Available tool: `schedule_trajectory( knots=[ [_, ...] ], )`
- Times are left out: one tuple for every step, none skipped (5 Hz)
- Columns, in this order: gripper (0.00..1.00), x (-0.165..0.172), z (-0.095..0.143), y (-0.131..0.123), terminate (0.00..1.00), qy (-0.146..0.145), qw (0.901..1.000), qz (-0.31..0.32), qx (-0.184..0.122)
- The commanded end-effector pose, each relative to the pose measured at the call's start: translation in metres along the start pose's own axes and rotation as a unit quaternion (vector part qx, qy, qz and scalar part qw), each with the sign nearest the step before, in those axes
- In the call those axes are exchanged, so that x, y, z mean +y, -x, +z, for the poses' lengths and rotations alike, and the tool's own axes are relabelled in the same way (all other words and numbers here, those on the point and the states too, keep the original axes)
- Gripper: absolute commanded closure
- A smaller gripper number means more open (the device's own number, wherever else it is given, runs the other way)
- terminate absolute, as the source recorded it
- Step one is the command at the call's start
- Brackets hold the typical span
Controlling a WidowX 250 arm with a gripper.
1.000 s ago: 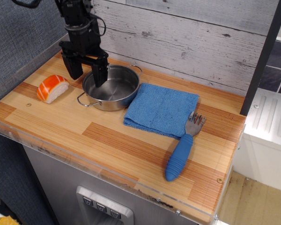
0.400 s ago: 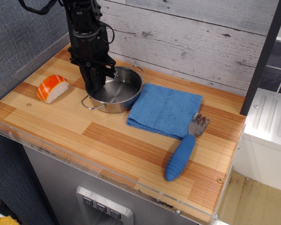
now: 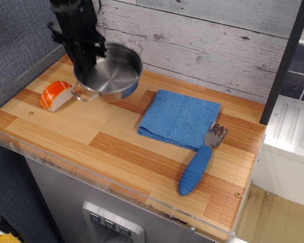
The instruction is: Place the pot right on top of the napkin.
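The shiny steel pot (image 3: 111,73) hangs tilted in the air above the back left of the wooden counter, its open side turned toward the camera. My black gripper (image 3: 86,62) is shut on the pot's left rim and holds it up. The blue terry napkin (image 3: 180,119) lies flat on the counter to the right of the pot, with nothing on it. The pot is apart from the napkin, up and to its left.
An orange and white sushi piece (image 3: 55,94) lies at the left, just below the pot. A fork with a blue ridged handle (image 3: 197,167) lies at the napkin's right front corner. A grey plank wall (image 3: 202,45) stands behind the counter (image 3: 111,152).
My gripper closed on the pot's left rim and lifted it off the counter, up and to the left. The pot now tilts. The napkin shifted slightly to the right.
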State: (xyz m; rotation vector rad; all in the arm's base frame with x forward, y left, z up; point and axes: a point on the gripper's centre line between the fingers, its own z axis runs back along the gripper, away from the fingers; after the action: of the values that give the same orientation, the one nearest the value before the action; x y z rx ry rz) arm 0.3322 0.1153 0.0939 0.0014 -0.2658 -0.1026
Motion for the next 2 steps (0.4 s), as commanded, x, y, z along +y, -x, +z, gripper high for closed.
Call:
schedule_trajectory(
  knots=[
    [1.00, -0.079, 0.019, -0.009, 0.00, 0.055, 0.9974, -0.040, -0.023],
    [1.00, -0.104, -0.001, -0.006, 0.00, 0.057, 0.9963, -0.064, 0.001]
  ],
)
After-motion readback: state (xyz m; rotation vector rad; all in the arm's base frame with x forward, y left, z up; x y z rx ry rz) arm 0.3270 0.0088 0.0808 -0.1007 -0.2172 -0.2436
